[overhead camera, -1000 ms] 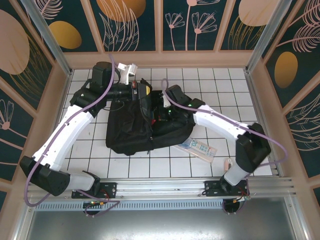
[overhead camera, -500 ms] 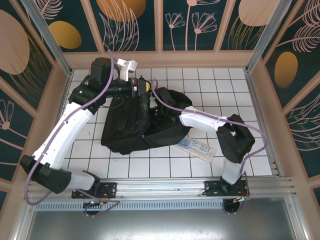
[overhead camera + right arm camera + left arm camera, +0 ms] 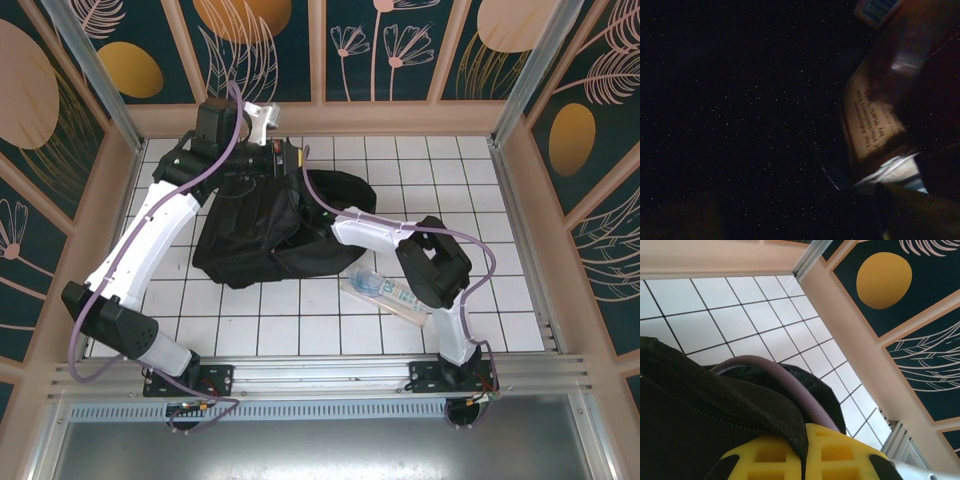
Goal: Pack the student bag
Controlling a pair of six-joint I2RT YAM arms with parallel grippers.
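Note:
The student bag (image 3: 250,240), a large black fabric backpack, lies slumped on the white tiled table, left of centre. My left gripper (image 3: 289,157) is at the bag's back rim. In the left wrist view its yellow fingers (image 3: 850,452) are shut on the bag's woven edge (image 3: 790,422), held up off the table. My right arm's white forearm (image 3: 365,228) runs into the bag's opening, and its gripper is hidden inside. The right wrist view is nearly black, showing a tan printed cover (image 3: 872,120) and something white (image 3: 895,170) inside the bag.
A clear plastic packet with blue print (image 3: 386,292) lies flat on the tiles, right of the bag and under my right arm's elbow. A purple cable (image 3: 785,382) arcs over the bag. Wooden frame walls (image 3: 120,200) enclose the table on three sides.
My right arm has pushed further left into the bag, its elbow folding in. My left gripper has drawn the bag's rim up and toward the back wall, and the bag has shifted left.

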